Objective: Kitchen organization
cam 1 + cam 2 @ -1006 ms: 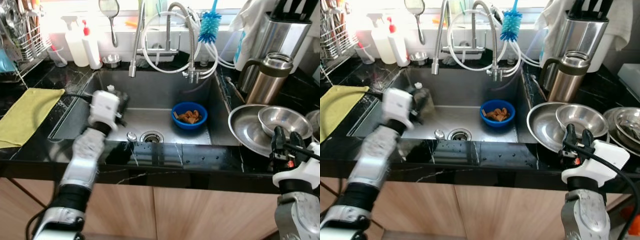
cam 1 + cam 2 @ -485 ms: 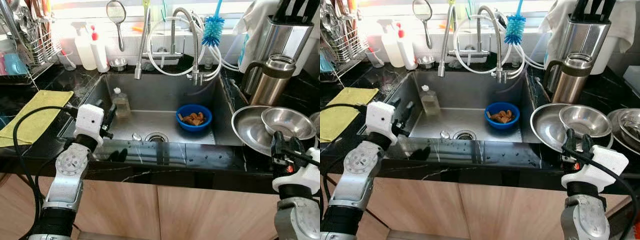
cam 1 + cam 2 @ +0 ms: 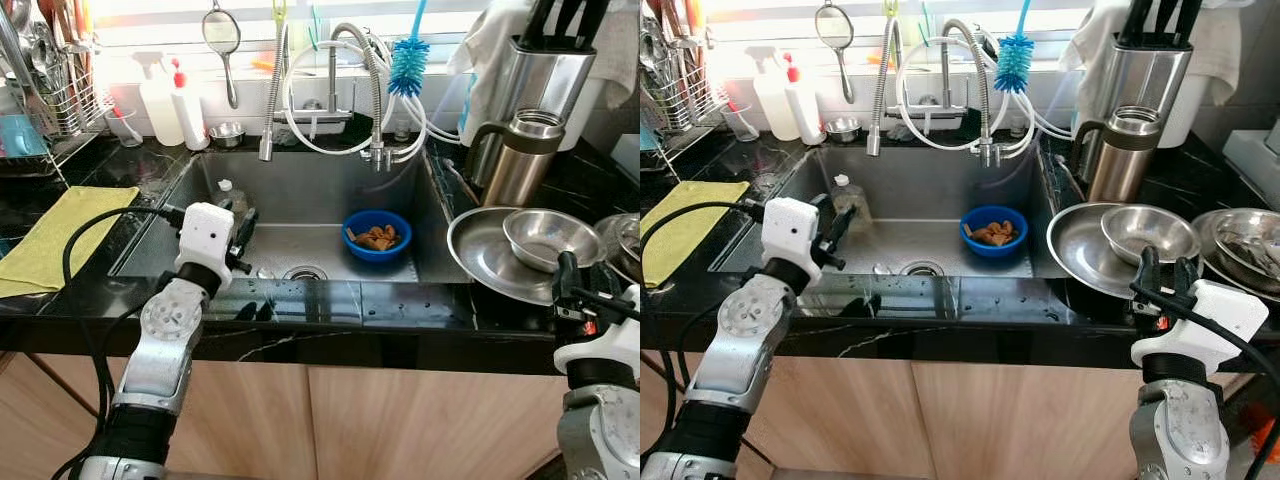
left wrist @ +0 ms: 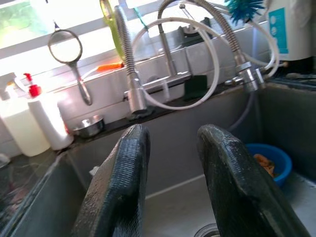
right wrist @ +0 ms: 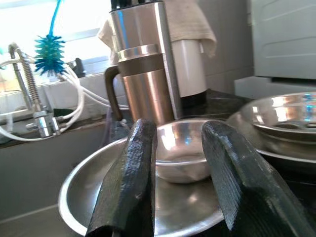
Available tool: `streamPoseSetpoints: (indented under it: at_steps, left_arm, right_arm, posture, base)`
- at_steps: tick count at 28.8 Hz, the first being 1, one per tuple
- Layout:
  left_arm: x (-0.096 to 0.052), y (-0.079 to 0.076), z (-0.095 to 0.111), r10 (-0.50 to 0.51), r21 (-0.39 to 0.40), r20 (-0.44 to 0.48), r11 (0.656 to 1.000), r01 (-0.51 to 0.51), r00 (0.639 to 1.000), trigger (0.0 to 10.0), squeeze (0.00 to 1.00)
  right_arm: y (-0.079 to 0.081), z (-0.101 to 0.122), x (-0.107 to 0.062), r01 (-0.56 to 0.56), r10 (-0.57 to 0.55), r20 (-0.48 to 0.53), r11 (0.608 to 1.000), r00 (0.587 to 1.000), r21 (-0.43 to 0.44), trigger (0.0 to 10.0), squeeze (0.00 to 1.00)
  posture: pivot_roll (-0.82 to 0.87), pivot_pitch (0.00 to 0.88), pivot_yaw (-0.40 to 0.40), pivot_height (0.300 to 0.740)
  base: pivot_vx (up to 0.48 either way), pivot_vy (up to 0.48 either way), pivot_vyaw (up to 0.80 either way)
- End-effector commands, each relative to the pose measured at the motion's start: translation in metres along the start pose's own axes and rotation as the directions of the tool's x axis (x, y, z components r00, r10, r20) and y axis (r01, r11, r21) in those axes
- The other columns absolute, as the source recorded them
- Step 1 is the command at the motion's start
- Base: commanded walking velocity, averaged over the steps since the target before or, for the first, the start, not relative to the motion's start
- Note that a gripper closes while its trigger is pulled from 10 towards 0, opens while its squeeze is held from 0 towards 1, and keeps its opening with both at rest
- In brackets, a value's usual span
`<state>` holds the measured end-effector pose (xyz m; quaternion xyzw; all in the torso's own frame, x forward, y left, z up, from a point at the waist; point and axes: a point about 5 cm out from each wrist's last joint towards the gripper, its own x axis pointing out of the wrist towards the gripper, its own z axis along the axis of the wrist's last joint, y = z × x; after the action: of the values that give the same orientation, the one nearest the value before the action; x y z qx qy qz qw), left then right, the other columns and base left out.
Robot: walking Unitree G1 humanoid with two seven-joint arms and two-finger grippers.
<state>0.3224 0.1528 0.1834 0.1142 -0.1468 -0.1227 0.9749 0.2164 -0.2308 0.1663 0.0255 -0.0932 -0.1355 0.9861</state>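
The left gripper (image 3: pixel 243 232) is held over the front-left edge of the sink (image 3: pixel 300 190), its fingers (image 4: pixel 121 182) spread and empty. Just beyond them a small clear bottle (image 3: pixel 847 198) is seen standing in the basin's left part; a blue bowl (image 3: pixel 378 234) of brownish scraps is set in the right part, right of the drain. The right gripper (image 3: pixel 1165 275) — fingers likewise spread, nothing held — is raised at the counter's front edge, just before a wide steel plate (image 3: pixel 1080 250) carrying a smaller steel bowl (image 5: pixel 180 150), with a steel jug (image 5: pixel 145 84) behind.
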Motion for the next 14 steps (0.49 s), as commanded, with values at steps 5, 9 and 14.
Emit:
streamPoseSetpoints:
  at_steps: [5, 9, 14]
  left_arm:
    - [0.0052, -0.0038, 0.0061, 0.002, -0.006, 0.007, 1.0, -0.002, 1.0, 10.0, 0.0]
    - [0.006, -0.0047, 0.0066, 0.004, -0.013, 0.005, 1.0, -0.004, 1.0, 10.0, 0.0]
    - [0.0075, -0.007, 0.0078, 0.004, -0.02, 0.001, 1.0, -0.004, 1.0, 10.0, 0.0]
  right_arm:
    - [-0.0038, 0.0071, 0.0027, 0.007, -0.007, 0.019, 1.0, 1.0, -0.012, 10.0, 0.0]
    - [-0.0042, 0.0077, 0.0044, 0.007, -0.007, 0.019, 1.0, 1.0, -0.019, 10.0, 0.0]
    - [-0.0093, 0.0139, 0.0105, 0.009, -0.008, 0.025, 0.999, 1.0, -0.05, 10.0, 0.0]
  posture:
    - [-0.03, 0.032, 0.052, 0.74]
    - [-0.03, 0.034, 0.051, 0.74]
    - [-0.04, 0.038, 0.052, 0.74]
  base:
    - [0.0, 0.0, 0.0]
    - [0.0, 0.0, 0.0]
    - [0.0, 0.0, 0.0]
